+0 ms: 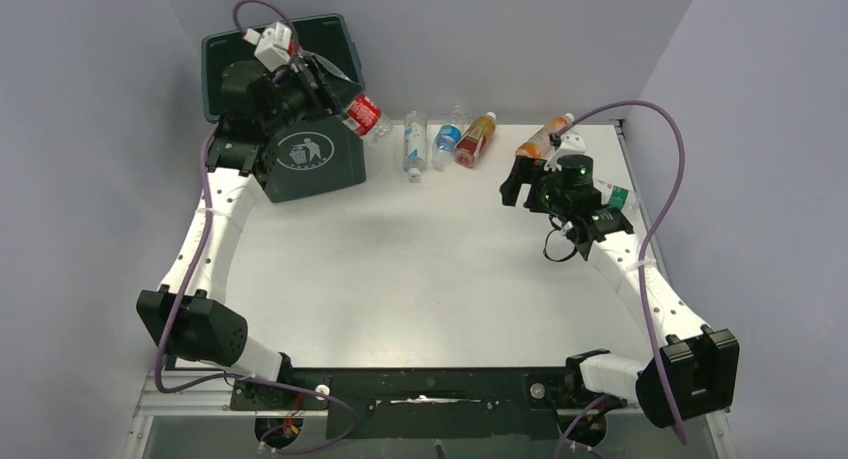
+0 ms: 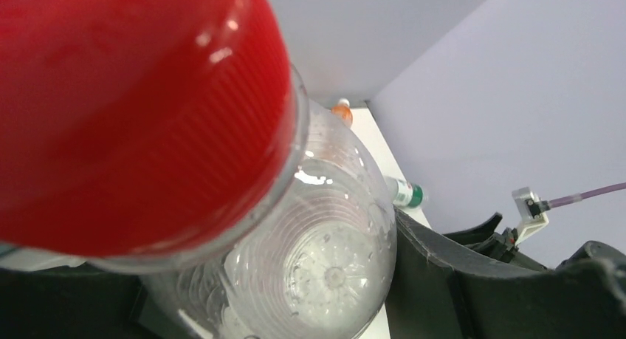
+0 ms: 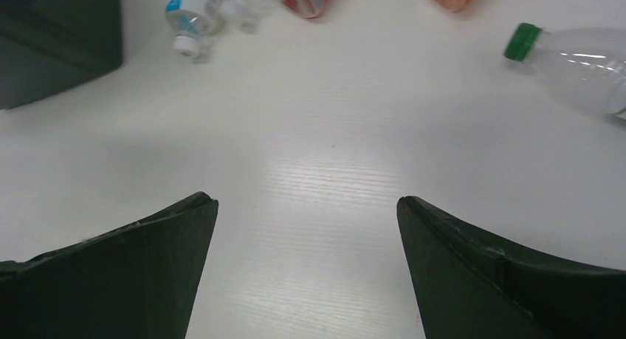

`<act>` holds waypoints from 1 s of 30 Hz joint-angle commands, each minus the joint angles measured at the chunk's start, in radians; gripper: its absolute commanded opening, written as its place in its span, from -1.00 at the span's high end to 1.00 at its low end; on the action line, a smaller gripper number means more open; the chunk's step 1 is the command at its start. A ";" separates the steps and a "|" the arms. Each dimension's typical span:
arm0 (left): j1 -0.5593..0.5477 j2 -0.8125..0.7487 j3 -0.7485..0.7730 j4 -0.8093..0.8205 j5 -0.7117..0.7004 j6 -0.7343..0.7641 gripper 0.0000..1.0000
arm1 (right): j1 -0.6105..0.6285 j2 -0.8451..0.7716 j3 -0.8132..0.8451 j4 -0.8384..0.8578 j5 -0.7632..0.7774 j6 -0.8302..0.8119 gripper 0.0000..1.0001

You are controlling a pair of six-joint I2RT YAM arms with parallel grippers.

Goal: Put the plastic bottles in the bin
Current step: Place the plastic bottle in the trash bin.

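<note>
My left hand (image 1: 335,97) is up at the bin (image 1: 310,164), pinching a clear red-capped bottle (image 1: 364,116) that juts out past the right corner of the bin's rim. On the left wrist camera the red cap fills the top left of the view, the clear body runs away beneath it, and a dark finger (image 2: 458,280) presses against its right side. The bin stands at the far left of the tabletop (image 1: 420,269), its white litter symbol facing me. My right hand (image 3: 306,202) is spread wide over bare tabletop on the right side. Five more bottles lie on their sides toward the far edge. A white-labelled bottle (image 1: 413,145) lies just right of the bin, with a blue-labelled bottle (image 1: 447,139) beside it and a red-and-orange bottle (image 1: 476,139) close against that one. An orange bottle (image 1: 545,137) lies further right, near my right hand. A green-capped bottle (image 1: 613,193) is partly hidden behind the right arm; the right wrist camera shows its clear body with the cap pointing left.
</note>
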 commanded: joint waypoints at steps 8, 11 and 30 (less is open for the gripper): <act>0.221 0.027 0.139 0.143 0.169 -0.092 0.04 | -0.132 0.140 0.130 -0.092 0.235 -0.034 -0.96; 0.266 0.043 0.155 0.177 0.189 -0.116 0.04 | -0.206 0.158 0.132 -0.082 0.218 -0.031 -0.96; 0.471 0.210 0.192 0.362 0.229 -0.238 0.04 | -0.576 0.397 0.201 0.015 0.169 0.034 -0.96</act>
